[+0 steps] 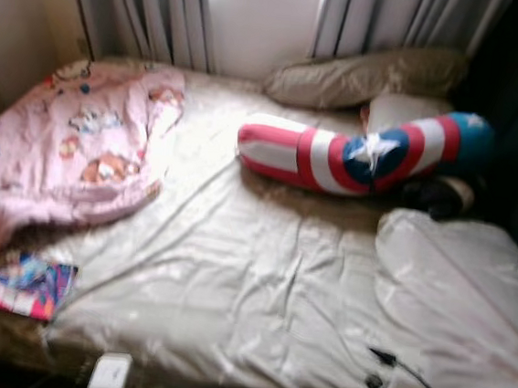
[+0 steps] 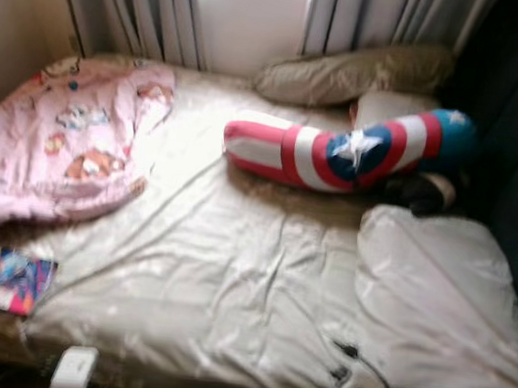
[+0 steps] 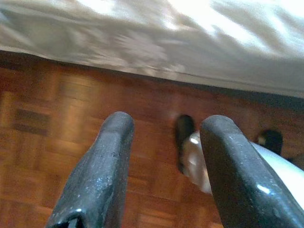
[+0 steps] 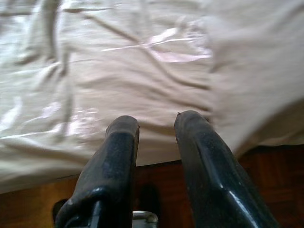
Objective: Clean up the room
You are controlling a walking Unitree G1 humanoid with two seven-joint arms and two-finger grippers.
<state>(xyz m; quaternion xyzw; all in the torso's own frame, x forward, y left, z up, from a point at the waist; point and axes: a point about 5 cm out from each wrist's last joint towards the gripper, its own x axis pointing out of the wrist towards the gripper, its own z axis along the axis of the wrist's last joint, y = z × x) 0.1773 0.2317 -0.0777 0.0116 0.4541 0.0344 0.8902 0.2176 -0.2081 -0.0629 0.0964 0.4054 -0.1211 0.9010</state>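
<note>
- Bed (image 1: 259, 286) takes up most of the head views, beige sheet all wrinkled.
- pink blanket (image 1: 71, 139) is bunched at the bed's far left.
- red, white and blue bolster (image 1: 364, 154) lies near the pillows (image 1: 362, 76) by the curtains (image 1: 157, 10).
- colourful book (image 1: 28, 286) sits at the near left edge.
- left pincer (image 3: 164, 166) is released, over the wood floor (image 3: 52, 142) beside the bed.
- right pincer (image 4: 154, 166) is released too, at the bed's edge.

Striped bolster (image 1: 354, 157) and pink blanket (image 1: 71, 148) lie on bed (image 1: 232, 283).
</note>
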